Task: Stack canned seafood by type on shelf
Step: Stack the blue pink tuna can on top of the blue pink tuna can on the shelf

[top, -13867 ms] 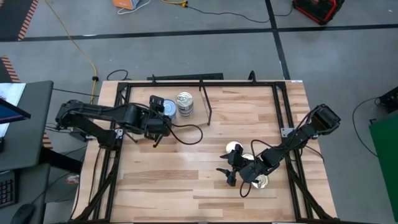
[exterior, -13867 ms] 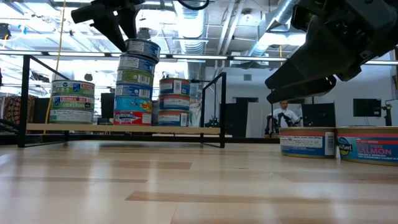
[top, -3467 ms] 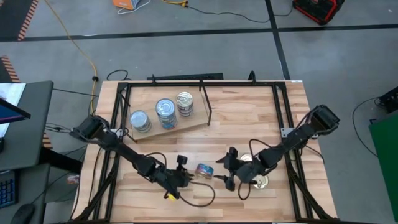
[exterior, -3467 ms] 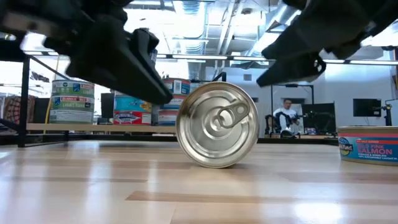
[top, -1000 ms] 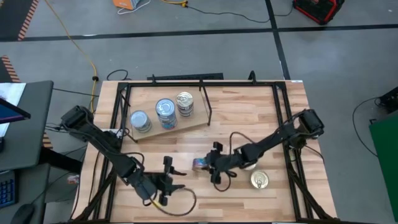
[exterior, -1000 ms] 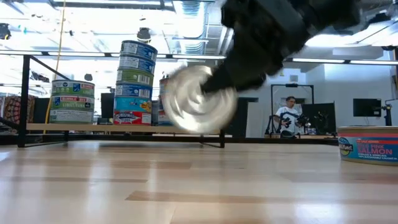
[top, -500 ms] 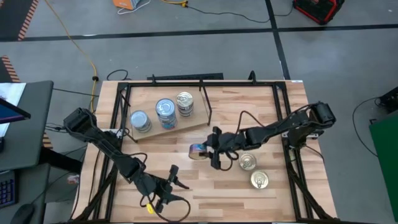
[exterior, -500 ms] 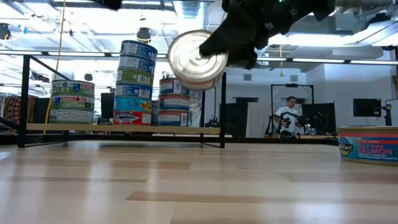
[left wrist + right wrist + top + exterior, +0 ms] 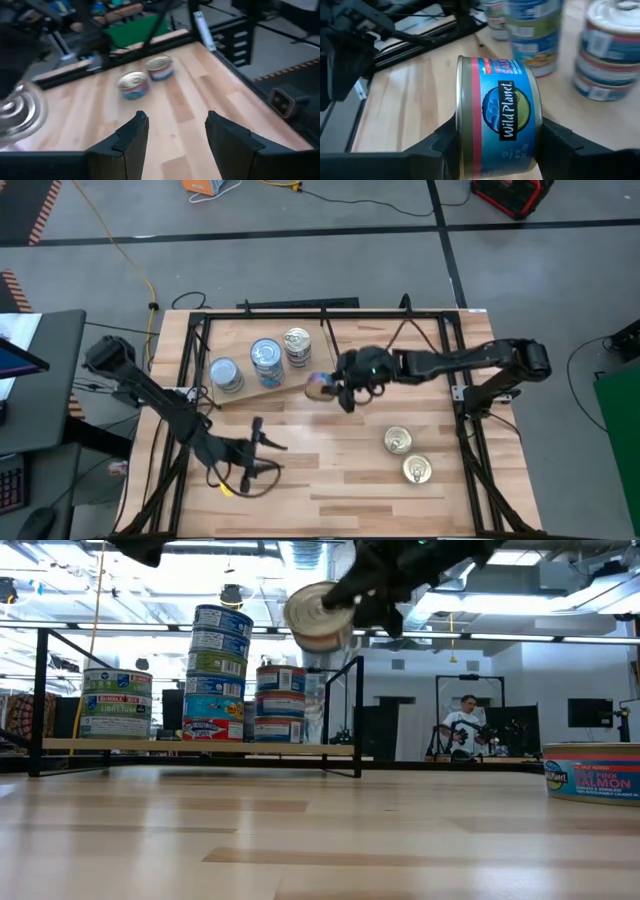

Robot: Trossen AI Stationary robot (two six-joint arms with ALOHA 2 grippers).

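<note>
My right gripper point(image 9: 330, 390) is shut on a blue-labelled can point(image 9: 320, 387) and holds it in the air at the shelf's right near corner; in the low view that can point(image 9: 318, 615) is lifted to about the level of the tallest stack's top. The shelf point(image 9: 272, 392) is a light board bearing three stacks of cans point(image 9: 116, 702), point(image 9: 218, 672), point(image 9: 280, 702). Two loose cans point(image 9: 398, 441), point(image 9: 418, 470) rest on their bases on the table's right side. My left gripper point(image 9: 262, 452) hovers open and empty over the near left of the table. My right gripper pinches the can between its two fingers point(image 9: 445, 145), one on each flat end, the blue label point(image 9: 502, 115) facing the wrist camera. The fingers come from the table's right, slanting a little downward. The can sits on edge, its axis about level, clear of table and shelf.
A black rod frame point(image 9: 330, 345) stands around the shelf, with an upright close to the held can. Black rails run along the table's left and right edges. A person sits in the room beyond the table point(image 9: 460, 730).
My right gripper has carried the can up and toward the table's far left, from above mid-table to the shelf's right near corner; the can's silver lid has turned partly away from the low camera. My left gripper, still open, has drawn back toward the far edge.
</note>
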